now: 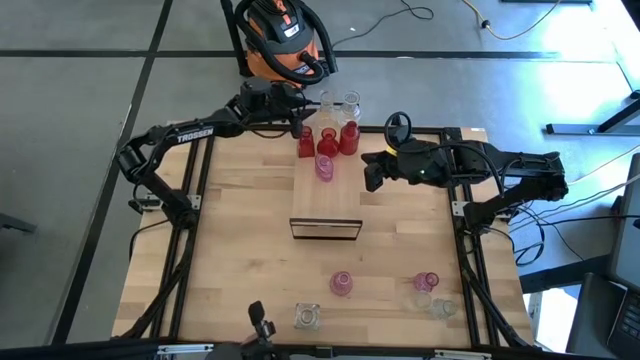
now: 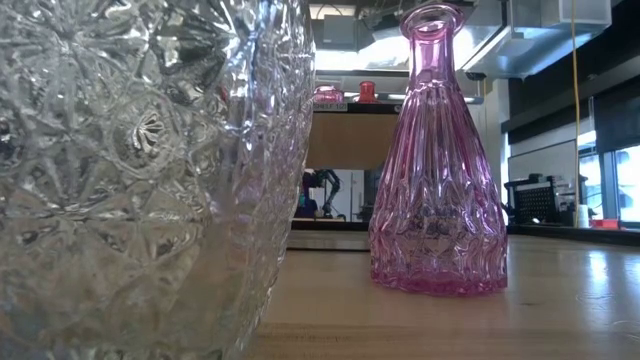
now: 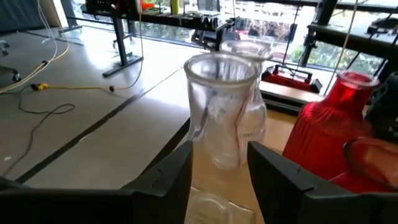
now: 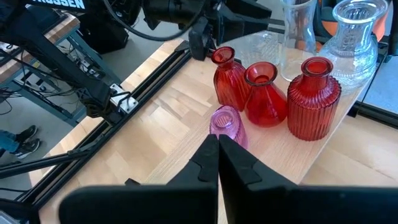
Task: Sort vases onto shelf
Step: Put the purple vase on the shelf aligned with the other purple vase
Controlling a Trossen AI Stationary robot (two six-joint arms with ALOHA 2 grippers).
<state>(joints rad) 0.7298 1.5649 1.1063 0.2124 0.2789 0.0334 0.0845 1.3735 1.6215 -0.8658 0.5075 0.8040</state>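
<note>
Your left gripper (image 3: pixel 217 171) is straddling a clear vase (image 3: pixel 219 112) at the shelf's (image 1: pixel 312 195) far end, jaws spread; any sideways drift risks toppling the red vases (image 4: pixel 311 96) just beside. Right gripper (image 4: pixel 217 158), jaws pressed together, is hovering nearby.

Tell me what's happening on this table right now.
Two robot arms are sorting glass vases onto a shelf. The left gripper is open around a clear vase at the shelf's far end, beside three red vases and a pink vase. The right gripper is shut and empty, hovering near that group. More vases wait on the table's near side.
</note>
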